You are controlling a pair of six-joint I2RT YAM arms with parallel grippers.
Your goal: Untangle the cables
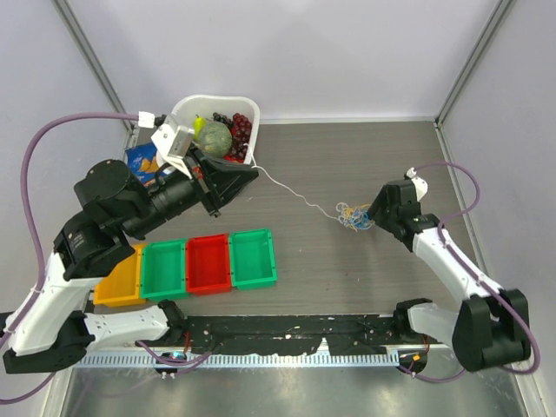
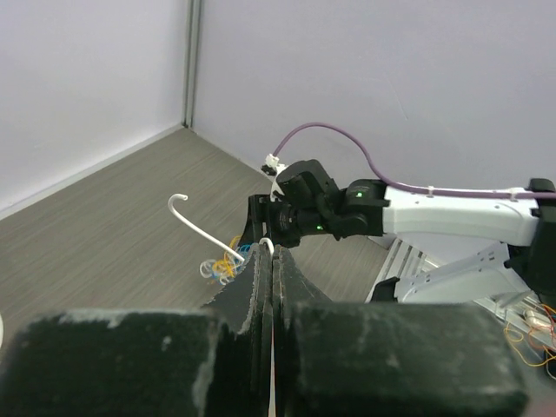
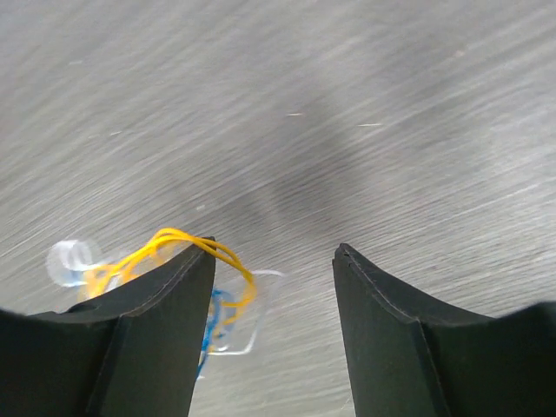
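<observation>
Currently left gripper [image 1: 254, 173] is clamped shut on the white cable [image 1: 295, 195], which runs across the table [image 1: 347, 278] to the knot of cables [image 1: 354, 215] sitting right at the right gripper [image 1: 373, 214]. Its jaws stand apart holding nothing, with a yellow loop [image 3: 187, 241] draped over one finger [image 3: 165, 304]. Risk: knot isn't pinned, so a left-arm pull likely drags the whole bundle instead of freeing the strand, and that loop could snag the finger.
</observation>
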